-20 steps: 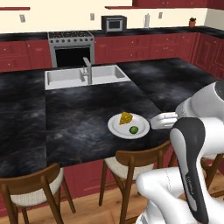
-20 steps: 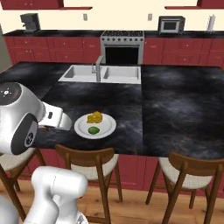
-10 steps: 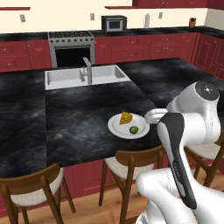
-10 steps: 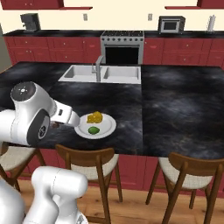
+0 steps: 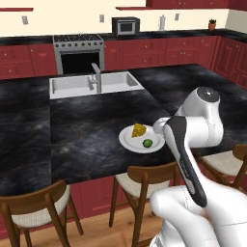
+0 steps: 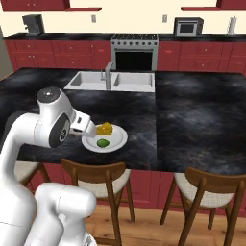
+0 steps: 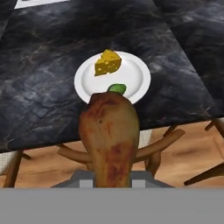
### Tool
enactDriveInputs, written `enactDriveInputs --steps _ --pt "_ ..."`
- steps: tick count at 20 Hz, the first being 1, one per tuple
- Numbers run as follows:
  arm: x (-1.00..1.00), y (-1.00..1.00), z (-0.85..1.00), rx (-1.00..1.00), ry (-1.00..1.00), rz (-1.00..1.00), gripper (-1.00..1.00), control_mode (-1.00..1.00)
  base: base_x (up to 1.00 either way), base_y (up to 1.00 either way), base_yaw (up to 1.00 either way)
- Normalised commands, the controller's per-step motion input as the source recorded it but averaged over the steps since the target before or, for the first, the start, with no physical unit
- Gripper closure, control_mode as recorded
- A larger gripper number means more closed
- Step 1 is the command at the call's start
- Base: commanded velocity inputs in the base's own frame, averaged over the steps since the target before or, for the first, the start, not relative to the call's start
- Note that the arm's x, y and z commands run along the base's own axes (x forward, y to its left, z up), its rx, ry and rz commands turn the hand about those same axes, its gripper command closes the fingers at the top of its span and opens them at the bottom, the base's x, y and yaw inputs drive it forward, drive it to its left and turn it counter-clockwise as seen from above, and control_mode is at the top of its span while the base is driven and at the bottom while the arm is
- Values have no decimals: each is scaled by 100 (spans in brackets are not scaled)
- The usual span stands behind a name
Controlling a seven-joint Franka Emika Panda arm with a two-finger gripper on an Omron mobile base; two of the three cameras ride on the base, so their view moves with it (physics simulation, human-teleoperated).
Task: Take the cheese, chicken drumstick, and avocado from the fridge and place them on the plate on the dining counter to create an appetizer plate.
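Chair point(image 7: 157, 146) below plate point(image 7: 135, 83) edge

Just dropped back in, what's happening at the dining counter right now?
The gripper is carrying the chicken drumstick, held close in the hand view, near the edge of the dining counter by the white plate. The cheese and the avocado already lie on the plate, apart from each other. The drumstick is not on the plate yet; it is the last of the three foods to go down.
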Motion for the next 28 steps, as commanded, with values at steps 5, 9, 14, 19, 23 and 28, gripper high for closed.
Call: enactDriveInputs --steps 5,9,14,19,23,28 --pt "52 52 -33 0 12 0 100 -100 0 0 0" --pt "56 7 -20 0 2 0 100 -100 0 0 0" --pt "49 0 -36 0 0 -3 100 -100 0 0 0" --pt "27 0 -52 0 0 -8 100 -100 0 0 0" --pt "29 0 -35 0 4 -11 100 -100 0 0 0" --pt "30 0 -24 0 7 -10 100 -100 0 0 0"
